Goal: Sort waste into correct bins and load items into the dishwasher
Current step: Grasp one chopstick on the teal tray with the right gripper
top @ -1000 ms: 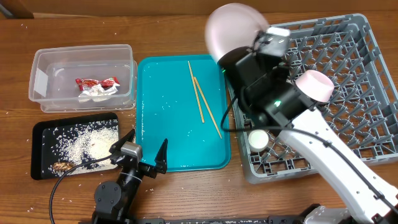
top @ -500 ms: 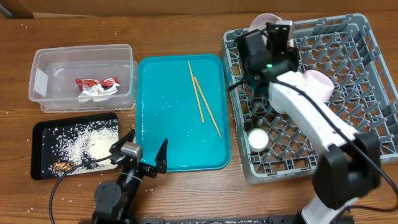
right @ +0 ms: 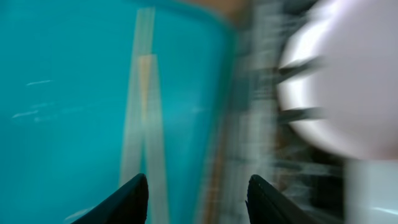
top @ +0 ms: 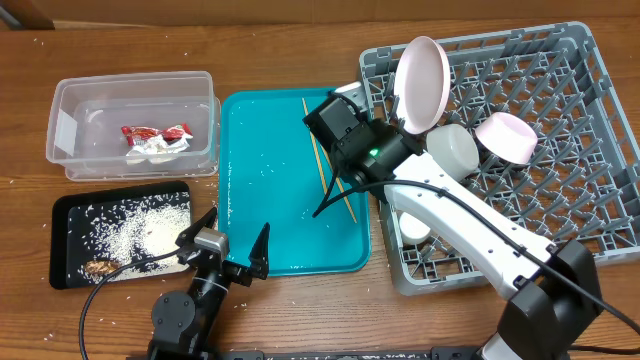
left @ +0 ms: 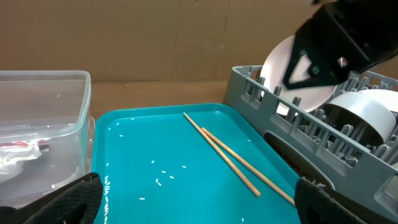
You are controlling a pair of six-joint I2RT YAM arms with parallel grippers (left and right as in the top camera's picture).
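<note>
The large pale pink plate (top: 422,82) stands on edge in the back left corner of the grey dish rack (top: 570,170). Next to it in the rack are the whitish bowl (top: 452,150), the pink dish (top: 506,135) and the tiny white cup (top: 415,224). Two chopsticks (top: 325,160) lie on the teal tray (top: 260,230). My right gripper (top: 335,198) hangs open and empty over the chopsticks (right: 142,124), near the tray's right edge; its wrist view is blurred. Open and empty too, my left gripper (top: 237,232) rests at the tray's front edge.
The clear tub (top: 135,120) at the back left holds the red-and-white wrapper (top: 155,138). In front of it the black tray (top: 70,250) carries rice and brown scraps. Loose rice grains dot the teal tray (left: 161,149). The rack's wall (left: 292,124) borders the tray on the right.
My right gripper let go of the plate, which now stands in the rack. It opened and swung left and down over the chopsticks. The left arm has not moved.
</note>
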